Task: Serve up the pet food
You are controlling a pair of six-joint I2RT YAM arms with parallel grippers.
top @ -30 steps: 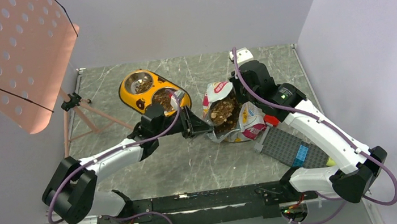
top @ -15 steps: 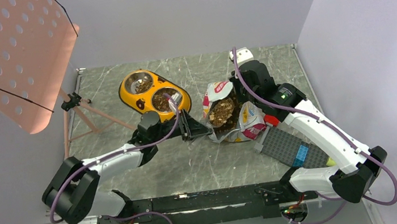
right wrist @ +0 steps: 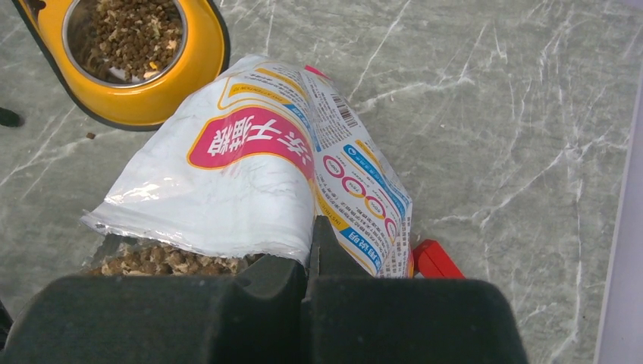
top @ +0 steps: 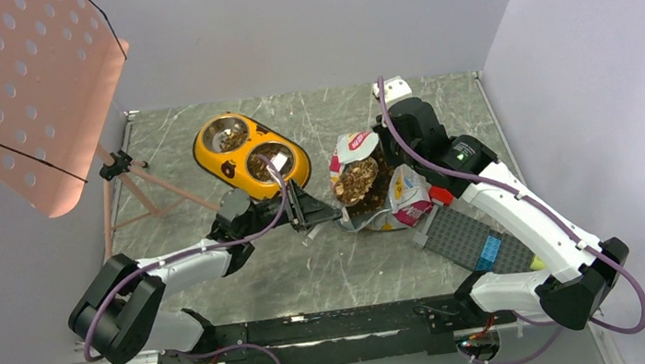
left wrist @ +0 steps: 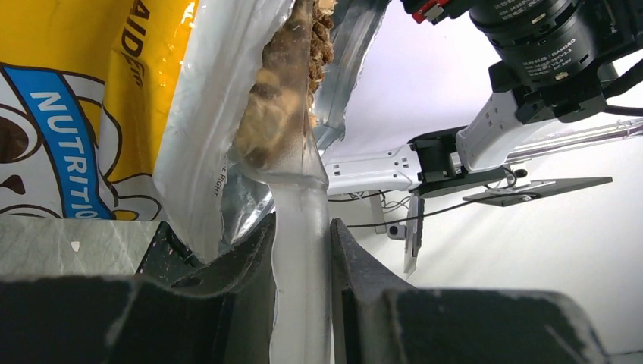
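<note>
The pet food bag (top: 399, 193) lies open mid-table, brown kibble (top: 360, 179) showing in its mouth. My right gripper (top: 387, 157) is shut on the bag's torn top edge; the right wrist view shows the jaws (right wrist: 312, 254) pinching the white foil (right wrist: 227, 189), with kibble (right wrist: 167, 260) just below. My left gripper (top: 311, 213) sits at the bag's left side. In the left wrist view it (left wrist: 301, 227) is shut on the handle of a clear plastic scoop (left wrist: 277, 114) that holds kibble, next to the yellow bag print (left wrist: 76, 91).
The yellow double bowl (top: 233, 163) stands behind the left gripper, with kibble in both steel cups (right wrist: 133, 34). A pink perforated board (top: 10, 90) on a tripod (top: 127, 173) stands left. A grey baseplate (top: 470, 238), a blue brick (top: 488, 250) and a red piece (right wrist: 436, 262) lie right of the bag.
My left gripper has turned slightly, its fingers staying at the bag's left edge. The right arm and bag have stayed put.
</note>
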